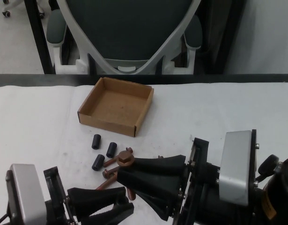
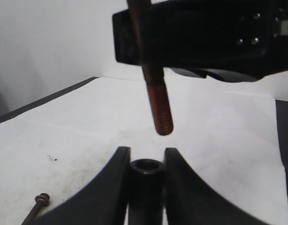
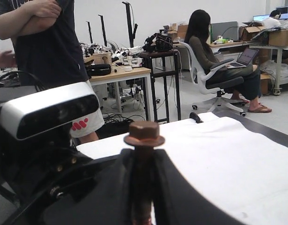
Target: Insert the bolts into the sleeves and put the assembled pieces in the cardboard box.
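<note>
Over the bench, high view: we see the cardboard box (image 1: 116, 107) at the far side. Three loose sleeves (image 1: 111, 149) lie between it and the arms, with spare bolts (image 1: 109, 174) beside them. The right gripper (image 1: 127, 168) is closed on one bolt (image 1: 126, 158), flanged head uppermost. The left gripper (image 1: 127, 200) sits just beneath it.

Left wrist view: the left fingers (image 2: 111, 187) are clamped on the held sleeve (image 2: 146, 171), which stands upright with its bore open upward. The bolt's threaded tip hangs just above the mouth, apart from it and not quite centred.

Right wrist view: the bolt (image 3: 144, 135) stands with its head above the two fingers and its shank pinched between them.

We judge both parts to be rigid, light and smooth. The sleeve would roll if released, so it is best held on its side wall below the rim. The bolt is best held on the plain shank under the head, leaving the thread free to enter.
</note>
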Robot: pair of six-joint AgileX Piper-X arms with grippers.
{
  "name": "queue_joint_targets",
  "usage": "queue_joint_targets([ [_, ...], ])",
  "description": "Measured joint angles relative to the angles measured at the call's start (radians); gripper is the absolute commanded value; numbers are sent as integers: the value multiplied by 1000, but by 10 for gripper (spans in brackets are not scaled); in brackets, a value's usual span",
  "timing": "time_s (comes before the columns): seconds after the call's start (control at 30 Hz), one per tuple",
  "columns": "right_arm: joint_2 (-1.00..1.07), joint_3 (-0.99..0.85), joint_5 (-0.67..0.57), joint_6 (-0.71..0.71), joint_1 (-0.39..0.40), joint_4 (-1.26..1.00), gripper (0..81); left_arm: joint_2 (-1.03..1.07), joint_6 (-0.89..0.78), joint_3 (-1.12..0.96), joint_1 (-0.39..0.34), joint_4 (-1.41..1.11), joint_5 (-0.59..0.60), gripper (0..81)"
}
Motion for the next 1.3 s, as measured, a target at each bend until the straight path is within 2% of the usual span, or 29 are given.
queue_joint_targets([
  [1.07, 0, 0, -20, 30, 9, 0, 2, 0, -151, 0, 0, -64, 128, 8],
  [1.3, 0, 0, -35, 34, 12, -2, 2, 0, -168, 0, -51, -81, 113, 8],
])
